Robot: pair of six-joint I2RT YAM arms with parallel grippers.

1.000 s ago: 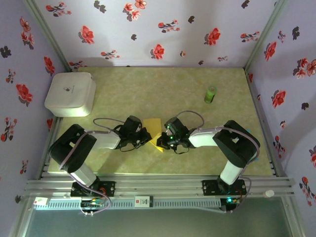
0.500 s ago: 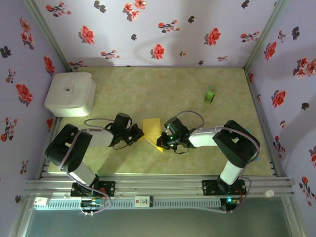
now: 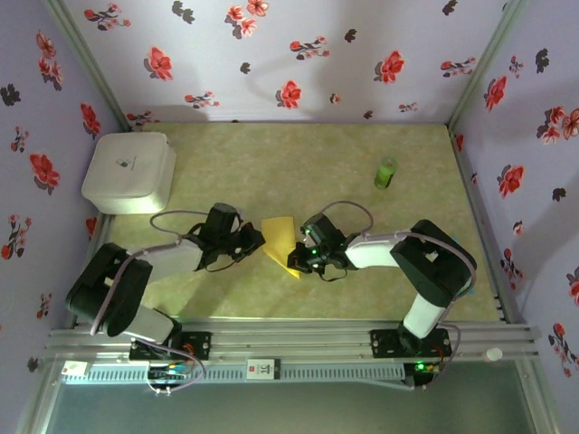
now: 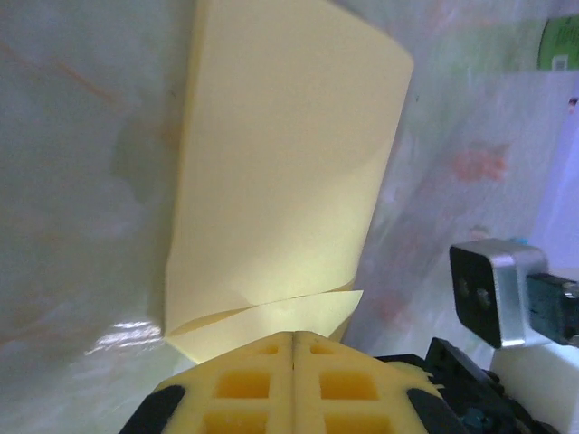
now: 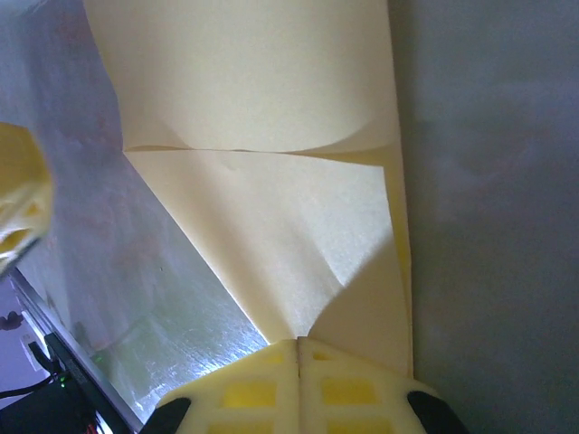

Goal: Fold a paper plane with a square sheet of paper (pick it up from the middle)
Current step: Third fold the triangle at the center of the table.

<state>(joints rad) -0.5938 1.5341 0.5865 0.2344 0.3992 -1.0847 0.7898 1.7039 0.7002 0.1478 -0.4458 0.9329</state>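
So the half-folded square sheet of paper point(image 3: 280, 237) is laid mid-table point(image 3: 317, 172), between the two arms. The left gripper point(image 3: 257, 241) is shut tight, with its tips rising right at the sheet's left edge. The right gripper point(image 3: 295, 261) is shut too and set against the lower right corner, though whether paper is actually pinched there can't be told. For a clean crease, one side is probably best pinned while the fold is pressed flat with slow, low strokes along the line. If it's rushed, the thin sheet likely gets dragged or skewed.
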